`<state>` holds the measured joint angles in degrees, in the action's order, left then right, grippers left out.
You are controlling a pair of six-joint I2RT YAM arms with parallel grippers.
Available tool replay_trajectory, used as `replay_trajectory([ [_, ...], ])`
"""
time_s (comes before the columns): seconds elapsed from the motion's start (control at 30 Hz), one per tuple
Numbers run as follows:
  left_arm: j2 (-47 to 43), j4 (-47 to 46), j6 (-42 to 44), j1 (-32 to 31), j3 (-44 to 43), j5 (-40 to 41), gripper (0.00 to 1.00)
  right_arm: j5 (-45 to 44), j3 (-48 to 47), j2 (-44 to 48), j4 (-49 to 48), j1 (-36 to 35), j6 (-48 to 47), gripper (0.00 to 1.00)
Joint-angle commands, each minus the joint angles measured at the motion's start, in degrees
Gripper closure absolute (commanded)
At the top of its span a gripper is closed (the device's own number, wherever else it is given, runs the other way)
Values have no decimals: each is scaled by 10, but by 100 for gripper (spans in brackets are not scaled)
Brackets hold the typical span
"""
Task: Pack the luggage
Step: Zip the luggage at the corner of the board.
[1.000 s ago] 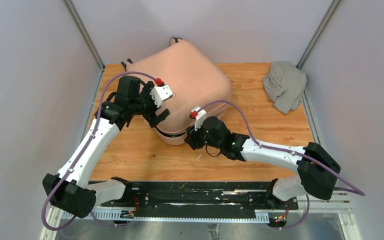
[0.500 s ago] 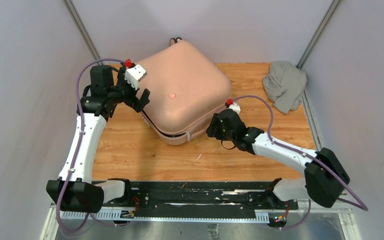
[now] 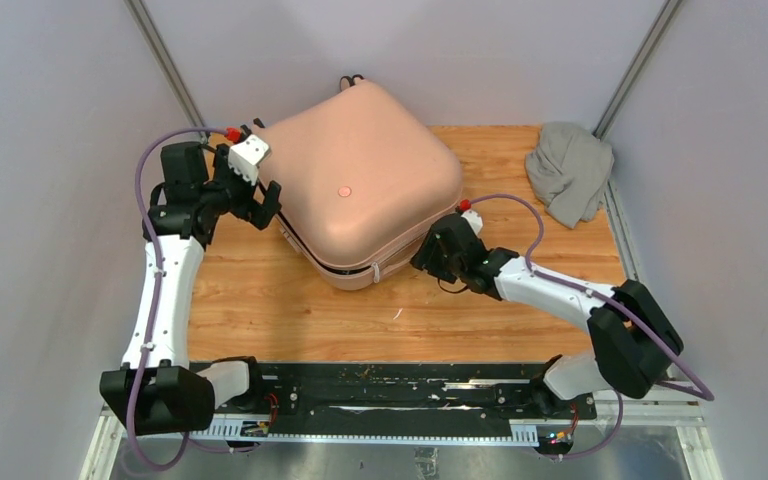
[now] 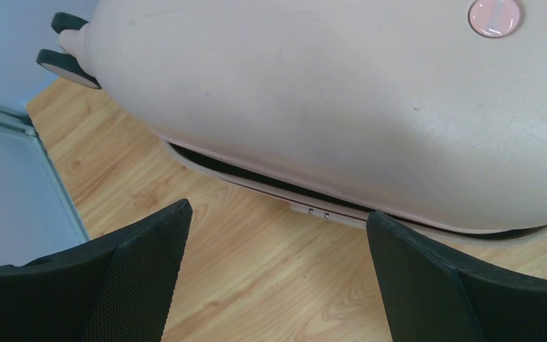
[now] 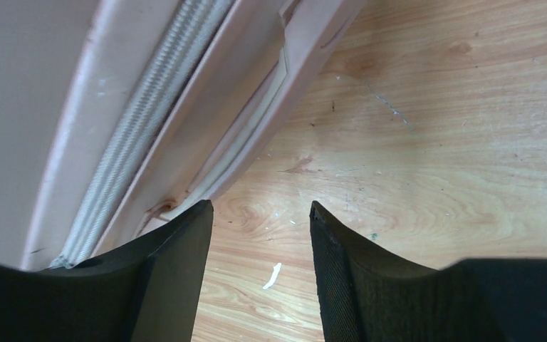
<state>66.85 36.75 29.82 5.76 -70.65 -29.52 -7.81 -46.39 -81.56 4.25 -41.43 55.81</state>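
One luggage piece: large pale pink hard-shell suitcase, flat on the far-left part of the wooden tabletop, round emblem facing up, dark slit along the seam.
Left gripper: jaws spread wide, empty, just beside the shell's left edge.
Right gripper: jaws parted, empty, beside the near-right zip edge.
Crumpled grey cloth: far-right corner, well apart.

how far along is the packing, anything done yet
Early, by the look of it. Done: the luggage has its lid down, but the seam gapes unzipped, and the contents are hidden. In hand: nothing; the left gripper and right gripper are open and empty beside the shell. Left: the grey cloth lies on the table, outside the luggage, which likely needs zipping.
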Motion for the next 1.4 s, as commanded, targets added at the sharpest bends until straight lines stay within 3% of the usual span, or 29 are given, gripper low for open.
replay_trajectory([
  [0.0,-15,-13,1,7,18,-19,0,-32,21,46,-31,14,36,44],
  [0.43,-28,-38,-28,13,20,-8,0,-9,-44,-68,-32,37,45,48],
  [0.5,-29,-39,-31,14,16,2,0,-4,-52,-81,-32,38,32,60],
  [0.63,-27,-31,-32,28,0,16,0,-1,-43,-70,-9,49,-2,99],
  [0.67,-25,-29,-33,34,-4,16,0,-2,-25,-55,-4,58,-5,100],
  [0.8,-14,-19,-26,63,-28,9,0,34,58,2,-23,156,-13,100],
  [0.93,-4,1,23,75,-45,1,0,53,45,1,-19,232,-84,100],
  [1.1,-1,46,124,75,-39,-33,0,136,-96,-102,31,286,-174,100],
  [1.2,5,70,207,75,-21,-56,0,200,-224,-178,96,289,-232,95],
  [1.37,45,79,349,74,-10,-52,0,255,-296,-209,141,287,-294,76],
])
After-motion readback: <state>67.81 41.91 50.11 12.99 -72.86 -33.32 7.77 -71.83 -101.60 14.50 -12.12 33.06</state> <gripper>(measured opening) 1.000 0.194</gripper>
